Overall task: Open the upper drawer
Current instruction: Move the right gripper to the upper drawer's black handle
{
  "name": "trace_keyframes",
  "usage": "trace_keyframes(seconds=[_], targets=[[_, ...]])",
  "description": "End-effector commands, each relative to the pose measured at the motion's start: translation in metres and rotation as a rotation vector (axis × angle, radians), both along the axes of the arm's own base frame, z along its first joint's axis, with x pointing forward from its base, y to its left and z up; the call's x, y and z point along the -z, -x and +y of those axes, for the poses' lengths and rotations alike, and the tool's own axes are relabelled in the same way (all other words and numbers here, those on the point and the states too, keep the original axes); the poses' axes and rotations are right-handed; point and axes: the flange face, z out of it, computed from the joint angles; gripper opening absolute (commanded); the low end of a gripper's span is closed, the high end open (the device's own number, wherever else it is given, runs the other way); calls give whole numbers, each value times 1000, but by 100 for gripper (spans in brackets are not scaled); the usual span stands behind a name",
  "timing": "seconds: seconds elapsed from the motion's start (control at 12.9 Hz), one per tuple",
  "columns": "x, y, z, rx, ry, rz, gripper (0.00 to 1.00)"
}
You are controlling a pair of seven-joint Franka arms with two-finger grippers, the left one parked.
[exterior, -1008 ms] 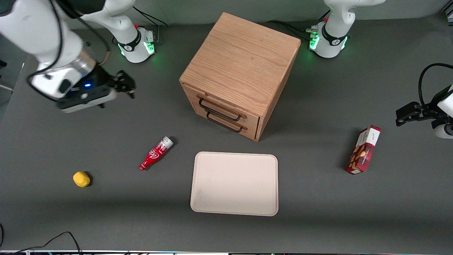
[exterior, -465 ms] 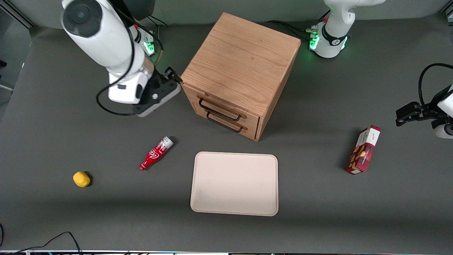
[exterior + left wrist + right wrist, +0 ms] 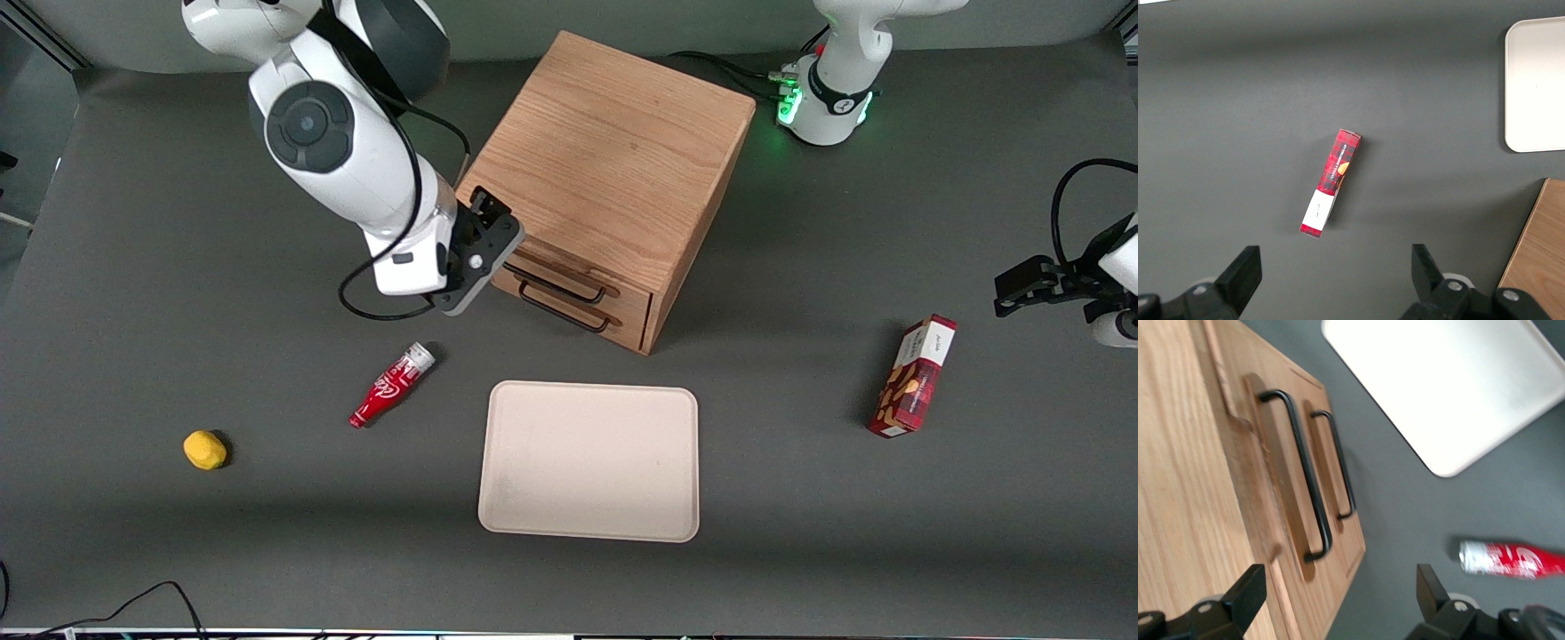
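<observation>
The gripper (image 3: 487, 233), its two fingers (image 3: 1245, 591) spread wide and holding nothing, hangs just in front of the wooden cabinet (image 3: 605, 160) near the table's (image 3: 133, 551) middle, right by the shut upper drawer (image 3: 569, 271), and the arm hides one end of its black handle (image 3: 1301, 470).

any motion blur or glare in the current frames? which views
Right wrist view: motion-blurred, worst on the red bottle; the upper drawer handle reads fine, tray nearly blown out. Front view: sharp, end effector open, above the cabinet's front corner. Left wrist view: sharp, even light.
</observation>
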Motion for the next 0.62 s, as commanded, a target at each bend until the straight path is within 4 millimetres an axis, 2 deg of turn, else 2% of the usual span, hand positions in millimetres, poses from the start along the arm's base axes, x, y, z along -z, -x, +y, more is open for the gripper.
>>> trace_keyframes(seconds=[0.0, 0.31, 0.54], targets=[[13, -14, 9, -52, -63, -10, 100], [39, -19, 22, -67, -73, -17, 100], [62, -14, 32, -70, -83, -21, 100]])
